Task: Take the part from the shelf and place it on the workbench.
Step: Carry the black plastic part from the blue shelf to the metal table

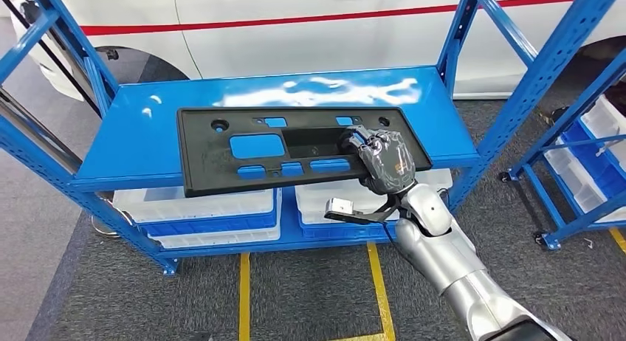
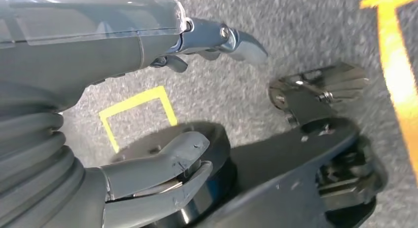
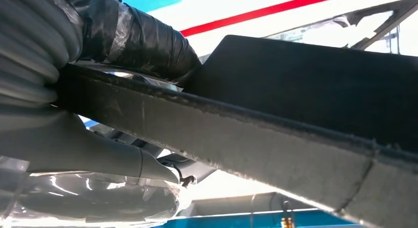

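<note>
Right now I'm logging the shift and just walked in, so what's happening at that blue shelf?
The robot's right hand grips the near edge of a long black plastic part held above the top board of the blue shelf; the right wrist view shows fingers above and the thumb below that edge. The part is already off the shelf. The left hand hangs over the grey floor, holding nothing. White bins sit on the level below.

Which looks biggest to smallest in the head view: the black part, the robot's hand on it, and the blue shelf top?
1. Blue shelf top, the widest.
2. Black part, held above it and covering much of it.
3. Right hand, gripping the part's near edge; it is nearer the camera, yet clearly smallest.
</note>
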Robot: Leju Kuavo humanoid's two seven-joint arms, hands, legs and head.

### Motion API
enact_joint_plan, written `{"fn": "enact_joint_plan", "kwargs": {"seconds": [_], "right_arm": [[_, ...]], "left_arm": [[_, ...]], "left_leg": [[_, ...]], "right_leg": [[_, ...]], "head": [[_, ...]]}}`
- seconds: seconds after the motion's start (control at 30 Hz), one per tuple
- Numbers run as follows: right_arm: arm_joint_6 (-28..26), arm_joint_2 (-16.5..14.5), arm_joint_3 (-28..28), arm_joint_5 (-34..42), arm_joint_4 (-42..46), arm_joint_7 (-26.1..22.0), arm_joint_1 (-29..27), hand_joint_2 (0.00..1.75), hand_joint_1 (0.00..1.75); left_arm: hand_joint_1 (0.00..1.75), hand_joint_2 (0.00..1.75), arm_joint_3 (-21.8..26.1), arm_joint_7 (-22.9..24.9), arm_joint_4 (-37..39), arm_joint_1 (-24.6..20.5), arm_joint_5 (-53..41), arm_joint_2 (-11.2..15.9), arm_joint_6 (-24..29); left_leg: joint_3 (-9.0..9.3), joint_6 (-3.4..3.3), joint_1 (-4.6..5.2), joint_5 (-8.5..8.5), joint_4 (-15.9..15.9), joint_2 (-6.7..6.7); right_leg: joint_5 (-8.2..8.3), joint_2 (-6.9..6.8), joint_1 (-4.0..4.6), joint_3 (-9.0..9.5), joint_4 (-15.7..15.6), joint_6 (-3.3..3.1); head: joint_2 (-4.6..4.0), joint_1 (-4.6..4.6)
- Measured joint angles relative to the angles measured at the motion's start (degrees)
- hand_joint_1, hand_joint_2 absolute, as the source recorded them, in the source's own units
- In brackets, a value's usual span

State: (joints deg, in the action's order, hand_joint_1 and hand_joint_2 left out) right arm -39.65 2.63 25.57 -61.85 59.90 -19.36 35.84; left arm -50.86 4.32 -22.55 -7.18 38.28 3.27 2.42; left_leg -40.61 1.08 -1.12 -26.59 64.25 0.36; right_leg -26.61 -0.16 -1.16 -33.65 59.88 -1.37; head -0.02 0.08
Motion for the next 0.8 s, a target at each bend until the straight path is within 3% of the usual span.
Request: {"fn": "enact_joint_plan", "kwargs": {"seconds": [0.07,0.1,0.13,0.2,0.27,0.3,0.33,0.4,0.43,0.47,0.5,0.57,0.6,0.63,0.67,0.7,0.73,0.8], "right_arm": [[0.0,0.08,0.65,0.82,-0.2,0.48,0.07,1.75,1.75],[0.0,0.17,1.03,1.18,-0.36,0.7,0.08,1.75,1.75],[0.0,0.31,1.41,1.48,-0.51,0.87,0.08,1.75,1.75],[-0.01,0.64,2.04,1.91,-0.72,0.98,0.08,1.75,1.75],[-0.02,0.92,2.4,2.11,-0.76,1.05,0.13,1.75,1.75],[-0.02,1.01,2.57,2.21,-0.78,1.19,0.19,1.75,1.75],[-0.02,1.08,2.76,2.32,-0.81,1.37,0.27,1.75,1.75],[-0.02,1.27,3.27,2.6,-0.91,1.78,0.41,1.75,1.75],[-0.02,1.46,3.52,2.78,-0.98,1.94,0.48,1.75,1.75],[-0.02,1.68,3.76,3.01,-1.04,2.09,0.55,1.75,1.75],[-0.02,1.94,4.0,3.29,-1.12,2.27,0.63,1.75,1.75],[-0.02,2.26,4.47,3.83,-1.33,2.58,0.72,1.75,1.75],[-0.02,2.41,4.7,4.01,-1.47,2.72,0.72,1.75,1.75],[-0.02,2.57,4.94,4.14,-1.62,2.8,0.72,1.75,1.75],[-0.02,2.69,5.18,4.27,-1.74,2.86,0.72,1.75,1.75],[-0.02,2.76,5.39,4.4,-1.83,2.95,0.75,1.75,1.75],[-0.03,2.82,5.59,4.57,-1.88,3.06,0.84,1.75,1.75],[-0.04,2.85,5.93,4.99,-1.89,3.29,1.15,1.75,1.75]], "left_arm": [[0.0,1.75,0.33,0.38,-0.01,-0.04,-0.42,0.01,0.06],[0.0,1.75,0.53,0.49,-0.01,-0.06,-0.6,0.01,0.07],[0.0,1.75,0.76,0.51,-0.01,-0.07,-0.82,0.01,0.05],[0.0,1.75,1.23,0.4,0.01,-0.11,-1.34,0.01,-0.07],[0.0,1.75,1.68,0.29,0.01,-0.29,-1.75,0.07,-0.17],[0.0,1.75,1.92,0.27,0.01,-0.38,-1.92,0.09,-0.2],[0.0,1.75,2.15,0.27,0.01,-0.44,-2.06,0.12,-0.22],[0.0,1.75,2.49,0.33,0.01,-0.39,-2.37,0.11,-0.28],[0.0,1.75,2.59,0.38,0.01,-0.36,-2.53,0.08,-0.34],[0.0,1.75,2.67,0.42,0.01,-0.34,-2.68,0.06,-0.38],[0.0,1.75,2.76,0.44,0.01,-0.33,-2.82,0.04,-0.42],[0.0,1.75,2.98,0.44,0.01,-0.28,-3.14,0.03,-0.46],[0.0,1.75,3.07,0.44,0.01,-0.21,-3.28,0.03,-0.46],[0.0,1.75,3.14,0.44,0.01,-0.14,-3.4,0.03,-0.48],[0.0,1.75,3.2,0.44,0.01,-0.07,-3.5,0.02,-0.48],[0.0,1.75,3.27,0.44,0.01,-0.03,-3.57,0.01,-0.48],[0.0,1.75,3.39,0.44,0.01,0.0,-3.66,0.0,-0.48],[0.0,1.75,3.7,0.44,0.01,0.04,-4.0,-0.01,-0.47]], "left_leg": [[-1.55,0.3,-0.01,-5.2,7.01,0.0],[-1.61,0.35,-0.01,-6.05,9.54,0.0],[-0.92,0.33,-0.01,-5.69,10.6,0.0],[3.2,-0.08,0.05,-3.05,7.26,-0.04],[9.13,-0.84,0.29,-2.92,-0.48,-0.14],[11.15,-1.16,0.51,-3.43,-3.54,-0.2],[12.14,-1.4,0.74,-3.96,-5.36,-0.23],[11.93,-1.92,0.89,-2.93,-6.29,-0.14],[11.61,-2.35,0.79,-2.13,-6.61,-0.01],[11.06,-2.86,0.65,-1.21,-6.91,0.14],[10.32,-3.27,0.5,-0.31,-7.11,0.29],[8.24,-3.65,0.57,1.31,-7.07,0.35],[7.12,-3.6,0.59,2.11,-6.99,0.34],[5.98,-3.52,0.59,2.88,-6.86,0.34],[4.92,-3.4,0.58,3.57,-6.68,0.33],[3.91,-3.22,0.57,4.19,-6.44,0.33],[3.02,-2.98,0.59,4.73,-6.13,0.32],[1.86,-2.38,0.76,5.72,-5.61,0.31]], "right_leg": [[1.36,-0.02,0.17,-1.74,0.05,-0.35],[2.04,-0.01,0.25,-2.68,0.11,-0.36],[2.7,0.0,0.33,-3.63,0.2,-0.31],[3.96,0.02,0.43,-5.35,0.42,-0.07],[5.12,-0.01,0.46,-6.42,0.55,0.38],[5.7,-0.07,0.44,-6.6,0.46,0.72],[6.25,-0.14,0.37,-6.63,0.25,1.1],[7.21,-0.17,0.25,-6.54,-0.34,1.9],[6.63,-0.1,0.23,-6.8,-0.09,2.2],[4.95,-0.01,0.24,-7.32,1.04,2.43],[2.22,0.06,0.23,-8.12,3.35,2.6],[-3.43,0.12,0.22,-9.85,10.59,2.91],[-4.61,0.12,0.21,-10.23,13.89,3.06],[-4.38,0.11,0.2,-9.95,15.93,3.16],[-3.04,0.11,0.18,-8.78,16.05,3.19],[-1.49,0.1,0.15,-6.54,14.14,3.13],[-0.94,0.1,0.16,-3.45,10.62,2.98],[-2.33,0.12,0.37,2.13,2.76,2.39]], "head": [[0.0,-0.01],[-0.01,-0.01],[-0.01,-0.01],[0.0,-0.02],[0.01,0.01],[0.01,0.01],[0.01,0.01],[0.01,0.0],[0.01,0.0],[0.0,0.01],[-0.01,0.02],[0.0,0.02],[0.01,0.03],[0.01,0.02],[0.01,0.03],[0.01,0.03],[0.01,0.02],[0.0,-0.01]]}}
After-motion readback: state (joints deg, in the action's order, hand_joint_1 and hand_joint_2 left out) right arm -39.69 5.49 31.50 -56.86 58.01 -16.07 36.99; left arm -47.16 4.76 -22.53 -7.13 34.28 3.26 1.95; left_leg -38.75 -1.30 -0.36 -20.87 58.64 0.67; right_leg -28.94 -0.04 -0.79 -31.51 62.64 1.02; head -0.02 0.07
